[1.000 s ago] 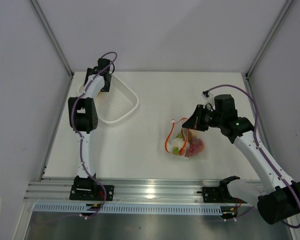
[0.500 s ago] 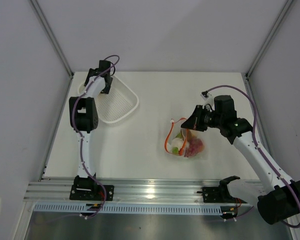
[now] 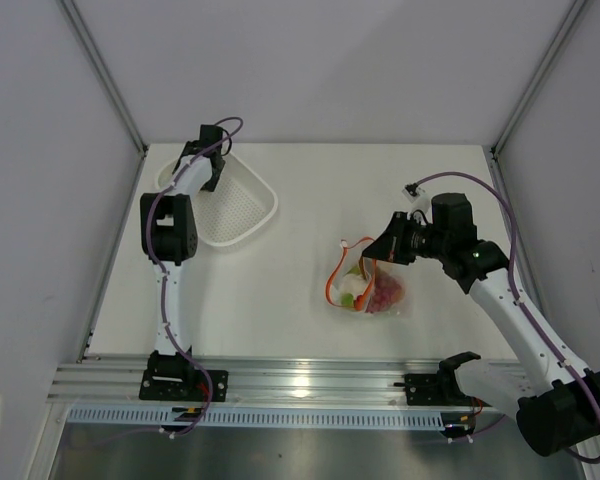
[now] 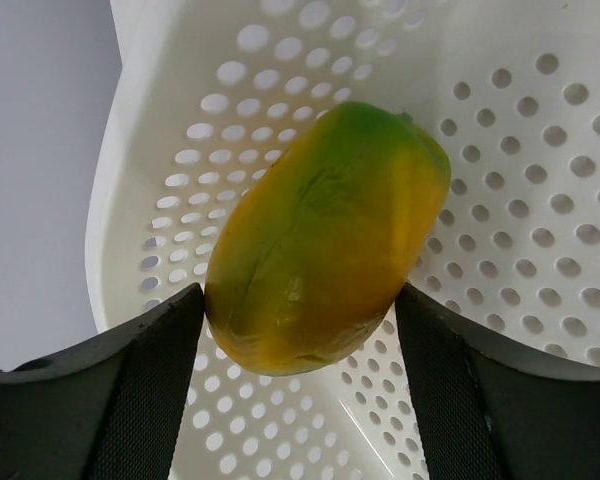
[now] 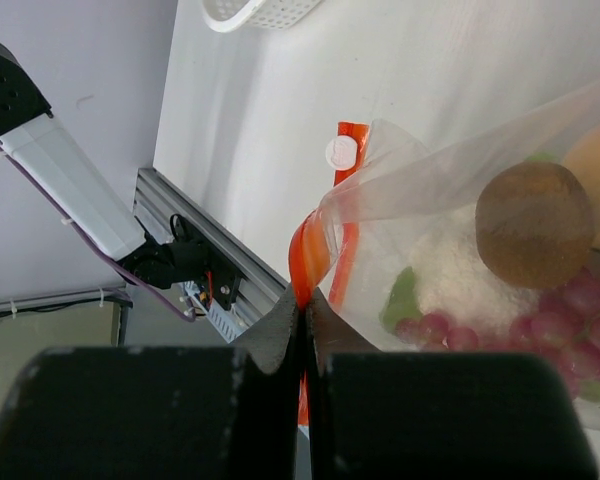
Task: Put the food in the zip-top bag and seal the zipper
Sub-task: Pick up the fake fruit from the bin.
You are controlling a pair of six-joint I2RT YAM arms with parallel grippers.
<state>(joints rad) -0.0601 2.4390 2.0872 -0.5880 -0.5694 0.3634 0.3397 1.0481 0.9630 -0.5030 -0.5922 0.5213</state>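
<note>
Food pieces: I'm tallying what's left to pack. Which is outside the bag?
The yellow-green mango, between the fingers of the left gripper over the white basket; the brown piece and grapes are inside the bag.

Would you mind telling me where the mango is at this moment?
The mango is held between the fingers of the left pincer, in the white basket at the far-left corner of the table; the wrist view shows it best.

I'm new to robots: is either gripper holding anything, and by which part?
Left gripper pinches the yellow-green toy mango across its sides. Right gripper clamps the clear plastic bag by its red-orange zipper strip.
</note>
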